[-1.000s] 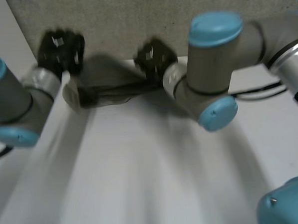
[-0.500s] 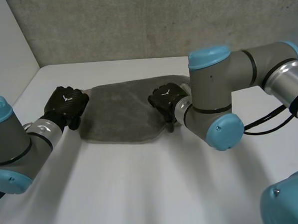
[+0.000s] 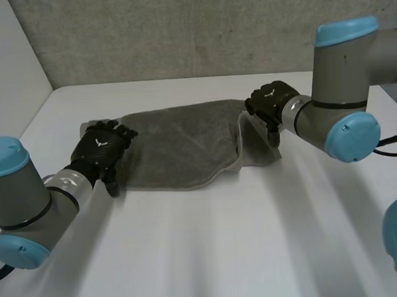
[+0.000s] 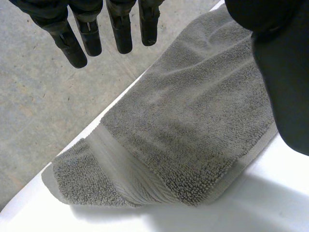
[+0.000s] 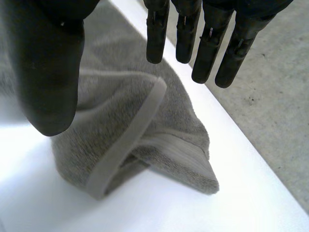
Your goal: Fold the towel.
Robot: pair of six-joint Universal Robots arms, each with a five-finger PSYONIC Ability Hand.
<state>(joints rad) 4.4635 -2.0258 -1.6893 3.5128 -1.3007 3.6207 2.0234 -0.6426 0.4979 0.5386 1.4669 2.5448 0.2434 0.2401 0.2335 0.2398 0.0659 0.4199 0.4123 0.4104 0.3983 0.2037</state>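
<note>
1. The left hand (image 3: 100, 148) keeps its fingers (image 4: 120, 34) straight and empty at the towel (image 3: 178, 146)'s left end.
2. The right hand (image 3: 270, 101) has its fingers (image 5: 212, 43) spread and empty above the rumpled right end, likely poised to grasp.
3. The towel lies across the table (image 3: 211, 254).

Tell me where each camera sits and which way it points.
Head view: behind and between the arms, looking down at the towel on the white table; both arms, left robot hand and right robot hand show.
Left wrist view: on the left wrist, looking along the palm; its straight fingers and thumb show above one towel end.
Right wrist view: on the right wrist, likewise; its fingers above the turned-up end.
Shared: all see the towel.
</note>
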